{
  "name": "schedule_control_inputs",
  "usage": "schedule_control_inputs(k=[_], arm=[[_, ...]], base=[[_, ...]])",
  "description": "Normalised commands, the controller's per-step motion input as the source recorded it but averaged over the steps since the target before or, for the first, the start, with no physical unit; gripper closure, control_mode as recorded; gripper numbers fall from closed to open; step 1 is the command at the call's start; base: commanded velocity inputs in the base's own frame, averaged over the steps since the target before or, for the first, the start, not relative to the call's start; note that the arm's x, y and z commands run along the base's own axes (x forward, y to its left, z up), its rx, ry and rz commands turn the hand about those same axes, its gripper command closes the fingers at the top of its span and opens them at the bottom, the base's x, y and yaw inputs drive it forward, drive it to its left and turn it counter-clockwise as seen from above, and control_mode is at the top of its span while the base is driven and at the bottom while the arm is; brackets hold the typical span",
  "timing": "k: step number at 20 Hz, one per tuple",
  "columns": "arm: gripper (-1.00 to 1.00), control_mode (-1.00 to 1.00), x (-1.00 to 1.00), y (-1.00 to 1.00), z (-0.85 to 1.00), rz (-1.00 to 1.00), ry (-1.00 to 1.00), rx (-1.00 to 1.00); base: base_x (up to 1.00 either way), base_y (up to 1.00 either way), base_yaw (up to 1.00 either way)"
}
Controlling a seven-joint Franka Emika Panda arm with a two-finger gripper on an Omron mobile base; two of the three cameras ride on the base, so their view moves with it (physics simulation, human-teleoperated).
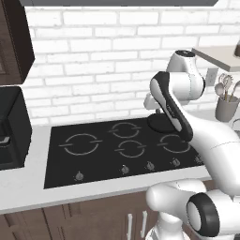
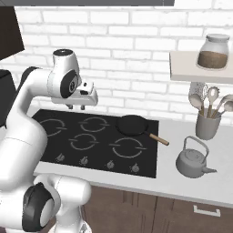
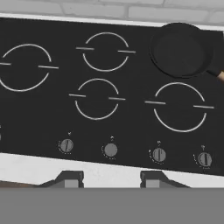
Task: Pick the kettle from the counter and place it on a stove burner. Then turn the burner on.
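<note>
— Black glass stove (image 2: 98, 136) fills the middle of the pale counter (image 2: 191, 184); why does the arm hang above it?
— Likely just starting out. The gripper (image 2: 76, 107) hovers spread and empty, while the kettle (image 2: 193, 160) waits upright on the counter right of the pan (image 2: 132, 124), well apart.

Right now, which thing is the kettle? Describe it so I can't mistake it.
Start at the black stove and go right onto the pale counter. The kettle stands there, in front of the grey utensil holder. It is squat and grey with a thin arched loop handle, unlike the dark pan with its wooden handle.
</note>
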Motion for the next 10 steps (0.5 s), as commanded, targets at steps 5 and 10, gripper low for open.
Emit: schedule_control_inputs(k=[5, 10], arm=[[-1.0, -1.0, -0.08, -0.25, -0.08, 0.0, -0.02, 0.0], [-1.0, -1.0, -0.31, -0.57, -0.12, 0.0, 0.0, 0.01]], base=[[0.0, 0.0, 0.0], [0.0, 0.0, 0.0]])
